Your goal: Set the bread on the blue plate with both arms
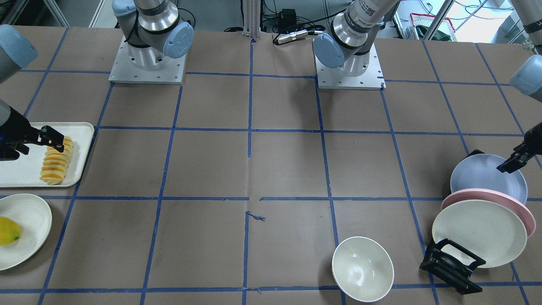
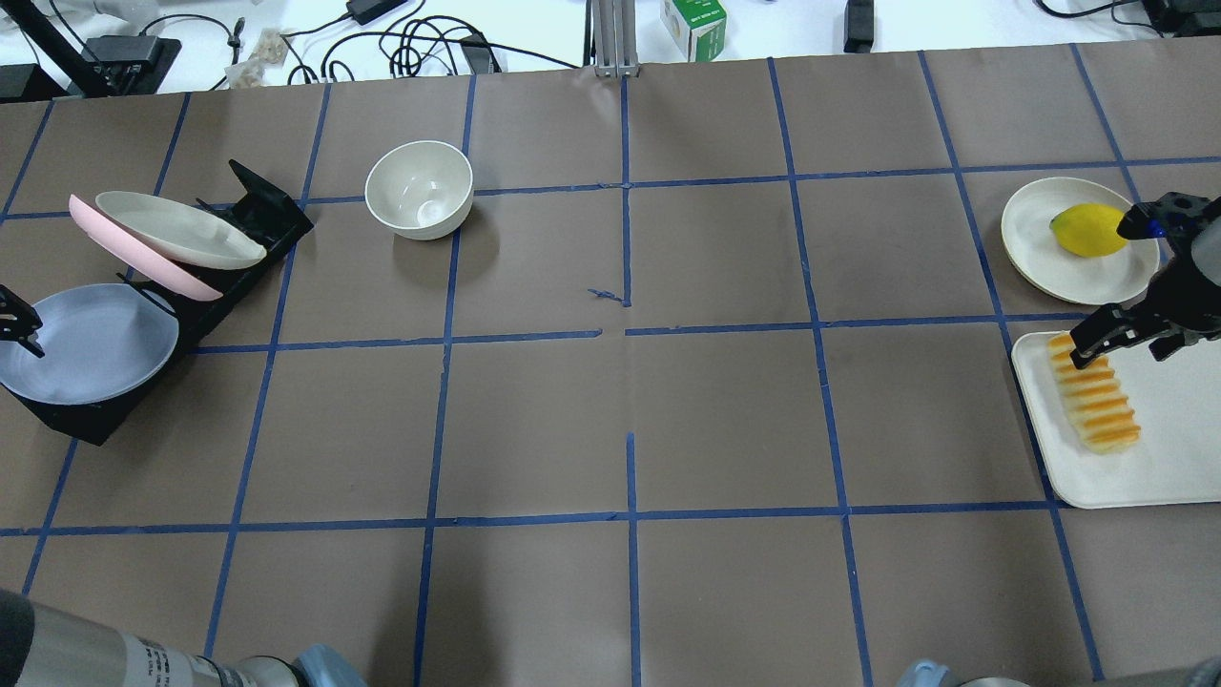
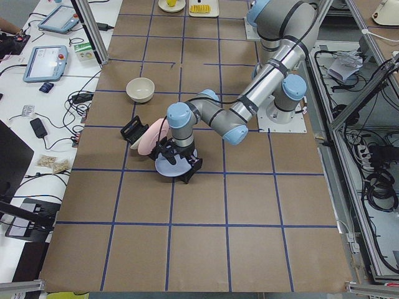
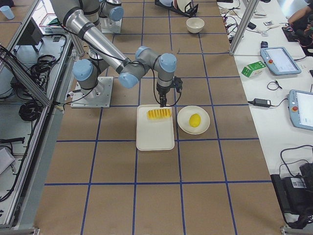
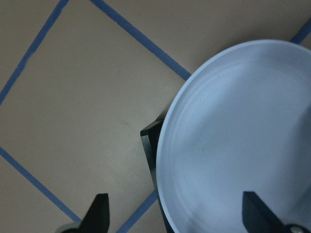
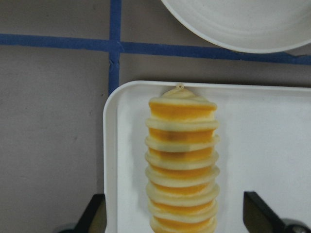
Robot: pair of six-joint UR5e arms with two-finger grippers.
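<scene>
Front-facing view: the bread lies on a white tray at 9 o'clock on the tabletop. The blue plate rests on a black rack at 3 o'clock.

Left wrist view: the left pincer is spread open, one finger outside the blue plate's rim, one over its face.

Right wrist view: the right pincer is spread open, one finger either side of the bread, clear of it.

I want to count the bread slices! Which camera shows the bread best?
The right wrist-mounted view: the bread fills the middle, close enough to see each orange slice. The overhead and front-facing views show it smaller, on the white tray. Both side views show only a tiny yellow strip.
</scene>
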